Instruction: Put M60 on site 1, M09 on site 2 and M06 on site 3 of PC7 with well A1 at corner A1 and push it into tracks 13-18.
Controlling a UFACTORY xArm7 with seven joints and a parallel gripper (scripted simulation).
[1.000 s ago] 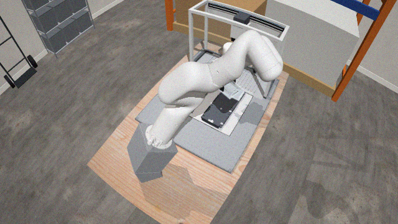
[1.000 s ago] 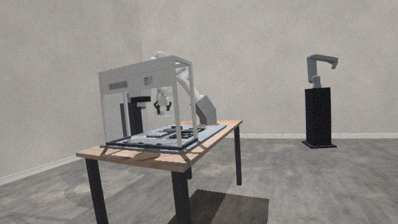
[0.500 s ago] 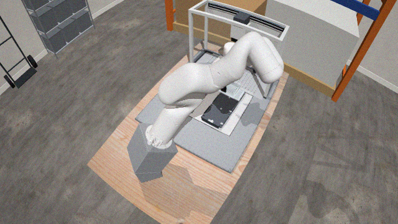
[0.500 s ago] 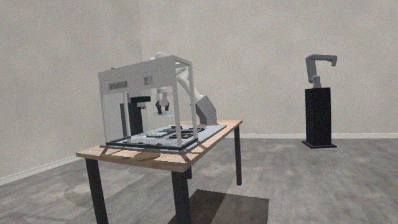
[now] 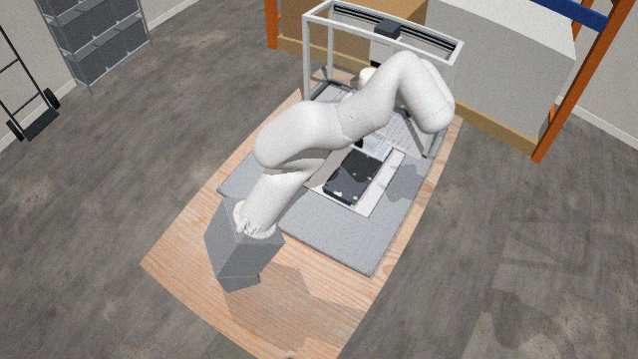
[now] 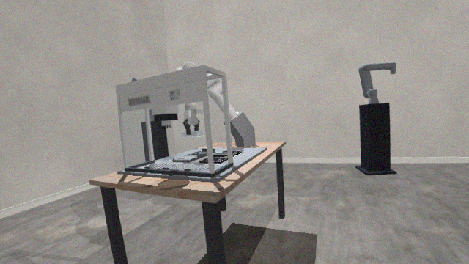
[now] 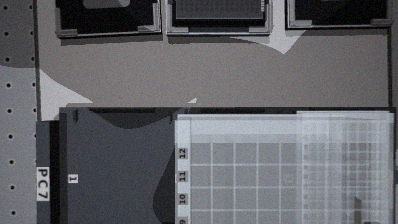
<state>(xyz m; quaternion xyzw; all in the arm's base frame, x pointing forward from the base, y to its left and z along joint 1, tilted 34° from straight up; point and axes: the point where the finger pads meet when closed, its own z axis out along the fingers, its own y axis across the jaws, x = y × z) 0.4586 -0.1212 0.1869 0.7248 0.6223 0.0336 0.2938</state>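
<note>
My gripper is shut on a translucent 96-well plate, M06, with column numbers 12 to 9 along its left edge. I hold it level, well above the dark carrier PC7, whose label and site 1 mark show at the left. Site 1 is bare. A second pale gridded plate lies lower on the carrier, mostly hidden under the held plate; I cannot tell its site. The held plate also shows in the top view and in the exterior view. The middle nest holds a fine-gridded plate.
The left nest and the right nest look dark inside. The instrument's white frame stands over the rails, close around my arm. The perforated deck lies left of the carrier.
</note>
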